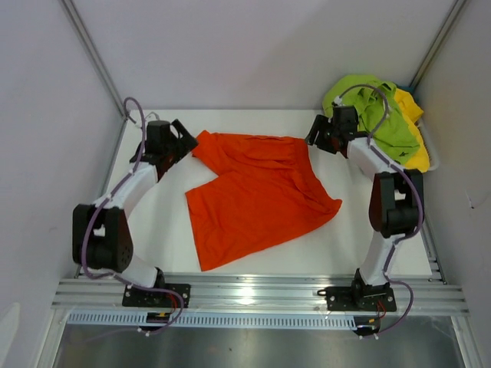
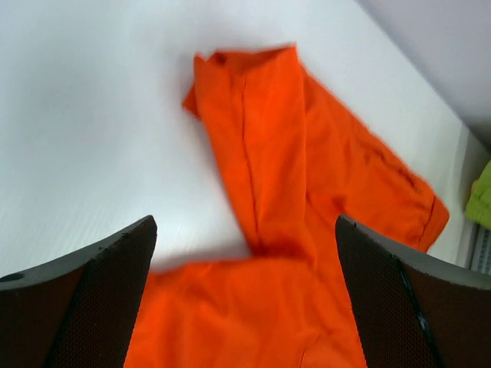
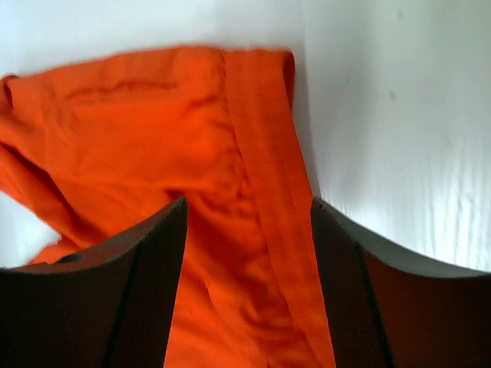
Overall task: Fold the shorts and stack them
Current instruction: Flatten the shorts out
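Note:
The orange shorts (image 1: pixel 261 195) lie spread over the middle of the white table (image 1: pixel 165 230), one leg toward the near left. My left gripper (image 1: pixel 186 138) hovers at their far left corner, jaws wide open with orange cloth (image 2: pixel 253 307) lying loose beneath them. At the far right corner my right gripper (image 1: pixel 313 136) is open too, and the waistband (image 3: pixel 268 176) runs flat between its fingers (image 3: pixel 146 291). Lime green shorts (image 1: pixel 368 107) and yellow shorts (image 1: pixel 416 138) are heaped together at the back right, behind the right arm.
White walls close in the table on the left, back and right. An aluminium rail (image 1: pixel 261 291) with both arm bases runs along the near edge. A sliver of the green shorts (image 2: pixel 479 199) shows at the right edge of the left wrist view.

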### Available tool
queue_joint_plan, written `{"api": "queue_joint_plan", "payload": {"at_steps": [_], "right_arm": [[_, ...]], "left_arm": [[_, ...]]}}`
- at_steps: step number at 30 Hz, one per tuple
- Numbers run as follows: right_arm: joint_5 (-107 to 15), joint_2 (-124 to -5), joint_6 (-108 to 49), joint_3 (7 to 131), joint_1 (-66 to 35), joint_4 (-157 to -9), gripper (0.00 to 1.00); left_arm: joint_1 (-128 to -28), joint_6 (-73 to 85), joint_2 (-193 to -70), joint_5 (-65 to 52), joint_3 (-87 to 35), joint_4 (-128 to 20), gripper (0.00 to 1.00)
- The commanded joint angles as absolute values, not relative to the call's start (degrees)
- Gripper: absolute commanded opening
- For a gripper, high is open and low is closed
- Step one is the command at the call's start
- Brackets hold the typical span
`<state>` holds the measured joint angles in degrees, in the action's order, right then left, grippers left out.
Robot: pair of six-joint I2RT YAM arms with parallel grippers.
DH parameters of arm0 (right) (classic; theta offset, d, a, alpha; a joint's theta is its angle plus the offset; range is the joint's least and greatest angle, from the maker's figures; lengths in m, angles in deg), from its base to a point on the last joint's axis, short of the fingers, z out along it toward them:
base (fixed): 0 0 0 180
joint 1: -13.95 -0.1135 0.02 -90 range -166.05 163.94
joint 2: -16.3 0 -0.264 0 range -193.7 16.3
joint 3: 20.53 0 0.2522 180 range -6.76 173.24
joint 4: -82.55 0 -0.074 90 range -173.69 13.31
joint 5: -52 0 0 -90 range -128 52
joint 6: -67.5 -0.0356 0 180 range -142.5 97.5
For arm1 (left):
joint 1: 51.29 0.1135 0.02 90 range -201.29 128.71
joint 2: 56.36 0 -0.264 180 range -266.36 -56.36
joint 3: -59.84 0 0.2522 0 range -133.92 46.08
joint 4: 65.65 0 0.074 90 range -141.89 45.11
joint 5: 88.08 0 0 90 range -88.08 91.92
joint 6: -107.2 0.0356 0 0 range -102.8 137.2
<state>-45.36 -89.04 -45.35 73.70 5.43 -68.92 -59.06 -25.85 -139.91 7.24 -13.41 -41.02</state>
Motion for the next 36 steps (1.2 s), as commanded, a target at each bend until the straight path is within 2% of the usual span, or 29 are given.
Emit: {"api": "queue_joint_plan", "payload": {"at_steps": [1, 8, 18, 20, 21, 26, 28, 32, 35, 36], "right_arm": [[-48.7, -95.2, -43.9, 82.9, 5.3, -70.3, 0.67], [-50.0, -108.4, -43.6, 95.8, 5.6, -67.4, 0.66], [-50.3, -116.8, -44.5, 100.3, 5.2, -67.2, 0.63], [-50.7, -117.2, -44.8, 100.3, 5.2, -67.8, 0.56], [-51.2, -117.3, -45.0, 100.4, 5.2, -68.2, 0.42], [-50.8, -117.6, -45.6, 100.7, 5.6, -69.5, 0.04], [-50.4, -117.7, -45.5, 101.3, 5.8, -69.4, 0.0], [-50.0, -117.7, -45.6, 100.6, 6.2, -70.5, 0.0], [-50.0, -117.9, -46.1, 100.7, 6.4, -70.8, 0.0], [-49.9, -118.0, -46.1, 100.7, 6.4, -70.9, 0.0]], "left_arm": [[-56.9, -23.3, -148.1, 3.4, -22.3, -45.7, 0.99], [-56.8, -20.2, -163.8, -2.1, -35.9, -45.5, 0.99], [-56.9, -17.3, -171.4, -3.3, -40.6, -45.6, 0.99], [-56.9, -16.9, -172.2, -3.0, -41.0, -45.4, 0.99], [-56.9, -16.9, -173.1, -2.8, -41.5, -45.1, 0.99], [-56.8, -16.3, -174.6, 0.0, -44.3, -44.2, 0.99], [-56.5, -16.6, -174.7, 0.0, -44.8, -44.1, 0.99], [-56.6, -18.0, -177.4, -0.8, -49.5, -38.9, 0.96], [-56.5, -19.0, -177.2, -0.1, -49.6, -37.6, 0.83], [-56.6, -19.4, -176.5, 0.2, -48.0, -37.8, 0.83]]}}
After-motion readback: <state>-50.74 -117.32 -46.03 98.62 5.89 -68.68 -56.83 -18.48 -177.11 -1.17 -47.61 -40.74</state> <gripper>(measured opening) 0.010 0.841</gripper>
